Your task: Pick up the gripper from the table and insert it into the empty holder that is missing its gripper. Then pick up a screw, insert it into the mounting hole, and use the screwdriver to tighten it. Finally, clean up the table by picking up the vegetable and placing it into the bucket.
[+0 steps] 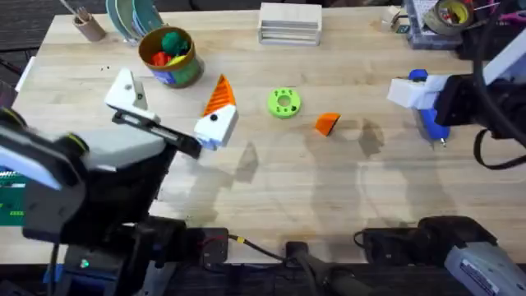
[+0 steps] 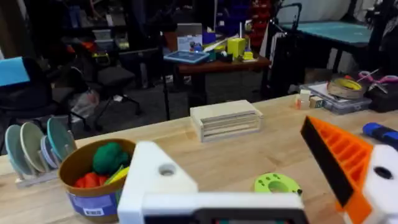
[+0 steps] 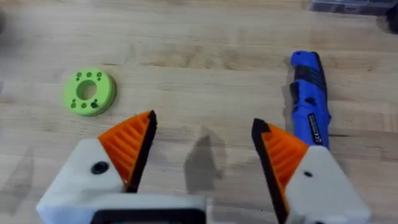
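Wooden table point(image 1: 271, 177) with two robot arms, described from left to right. At far left the left gripper point(image 1: 168, 115) hovers above the table with fingers spread wide and holding nothing. One finger is the empty holder point(image 1: 127, 90), a bare white mount; the other carries an orange ribbed tip point(image 1: 219, 94). Just behind it stands the bucket point(image 1: 170, 56), with green and red toys already inside. Near the centre lies a green ring point(image 1: 283, 103), and just right of it the gripper point(image 1: 327, 123), the small orange wedge, rests loose on the wood. Farther right lies the blue screwdriver point(image 3: 309, 93), with the right gripper point(image 3: 202, 140) above it, its two orange-tipped fingers apart and empty. The wedge is small and tapered, so a pinch on its sloped faces may squirt it sideways or tilt it, and a tilted wedge probably would not seat in the bare mount. The green ring lies close enough to be knocked.
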